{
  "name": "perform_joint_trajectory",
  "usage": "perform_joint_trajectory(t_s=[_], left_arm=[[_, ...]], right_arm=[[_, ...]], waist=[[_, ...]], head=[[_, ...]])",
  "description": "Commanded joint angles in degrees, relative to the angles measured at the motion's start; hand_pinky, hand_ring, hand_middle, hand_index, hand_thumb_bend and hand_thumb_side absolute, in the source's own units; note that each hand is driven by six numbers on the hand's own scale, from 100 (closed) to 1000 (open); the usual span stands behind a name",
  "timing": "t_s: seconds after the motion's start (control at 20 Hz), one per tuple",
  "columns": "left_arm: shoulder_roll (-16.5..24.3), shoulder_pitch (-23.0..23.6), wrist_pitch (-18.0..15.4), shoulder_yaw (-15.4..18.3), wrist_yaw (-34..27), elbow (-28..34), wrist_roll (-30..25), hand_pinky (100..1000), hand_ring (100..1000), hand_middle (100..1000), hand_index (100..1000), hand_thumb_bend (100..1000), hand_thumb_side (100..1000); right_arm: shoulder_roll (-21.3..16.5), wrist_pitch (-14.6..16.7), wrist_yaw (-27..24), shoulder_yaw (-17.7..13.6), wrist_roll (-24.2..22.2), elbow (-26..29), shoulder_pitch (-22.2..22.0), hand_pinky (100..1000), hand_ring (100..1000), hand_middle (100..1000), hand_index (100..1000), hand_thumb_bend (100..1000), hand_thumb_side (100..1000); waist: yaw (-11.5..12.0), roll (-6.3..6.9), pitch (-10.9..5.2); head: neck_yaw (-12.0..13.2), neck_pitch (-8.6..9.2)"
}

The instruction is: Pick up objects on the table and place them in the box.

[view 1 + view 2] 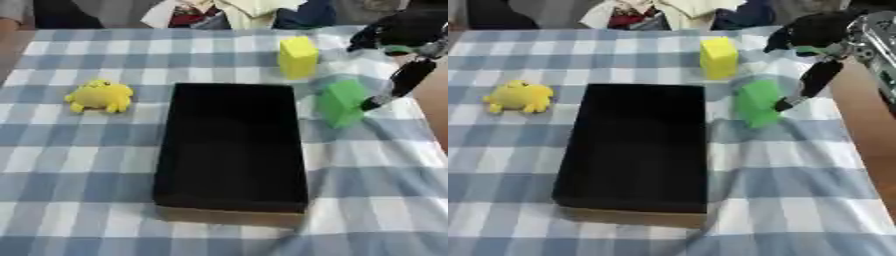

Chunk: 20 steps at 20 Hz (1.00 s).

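The box (232, 150) lay open and dark in the middle of the checked cloth (79, 170). Right of the box stood a green block (341, 102), and beyond that block, further from the robot, a yellow block (297, 56). A yellow plush toy (101, 95) sat left of the box. The right hand (815, 75) reached down from the upper right, one straight finger touching the green block's right side; it held nothing.
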State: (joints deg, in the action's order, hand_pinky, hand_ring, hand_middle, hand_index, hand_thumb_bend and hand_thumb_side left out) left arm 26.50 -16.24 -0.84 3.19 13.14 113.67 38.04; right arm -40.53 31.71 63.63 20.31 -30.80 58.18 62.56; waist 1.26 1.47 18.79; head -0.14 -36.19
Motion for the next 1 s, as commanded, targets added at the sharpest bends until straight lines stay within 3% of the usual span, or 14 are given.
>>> perform_joint_trajectory(t_s=[0.05, 0.6, 1.0], left_arm=[[1.6, -0.6, 0.0, 0.4, 0.1, 0.9, -0.2, 592, 670, 673, 834, 100, 939], [1.8, -0.5, 0.1, 0.5, 0.4, 0.9, -0.3, 590, 670, 673, 835, 100, 934], [1.8, -0.4, 0.1, 0.5, 0.5, 0.9, -0.3, 587, 669, 672, 834, 100, 930]], right_arm=[[-0.5, 0.1, -1.5, -0.6, -1.9, 0.3, 1.3, 996, 995, 955, 1000, 669, 762], [-2.0, -2.6, -5.5, -2.3, -5.9, 5.9, 2.5, 999, 995, 957, 1000, 630, 717], [-2.2, -1.9, -8.0, -2.0, -8.7, 5.9, 3.0, 1000, 996, 959, 1000, 595, 691]], waist=[[0.1, 0.06, -0.90], [-0.4, -0.19, -1.03], [-0.6, -0.27, -1.01]], head=[[0.1, 0.28], [0.4, 0.34], [0.6, 0.30]])
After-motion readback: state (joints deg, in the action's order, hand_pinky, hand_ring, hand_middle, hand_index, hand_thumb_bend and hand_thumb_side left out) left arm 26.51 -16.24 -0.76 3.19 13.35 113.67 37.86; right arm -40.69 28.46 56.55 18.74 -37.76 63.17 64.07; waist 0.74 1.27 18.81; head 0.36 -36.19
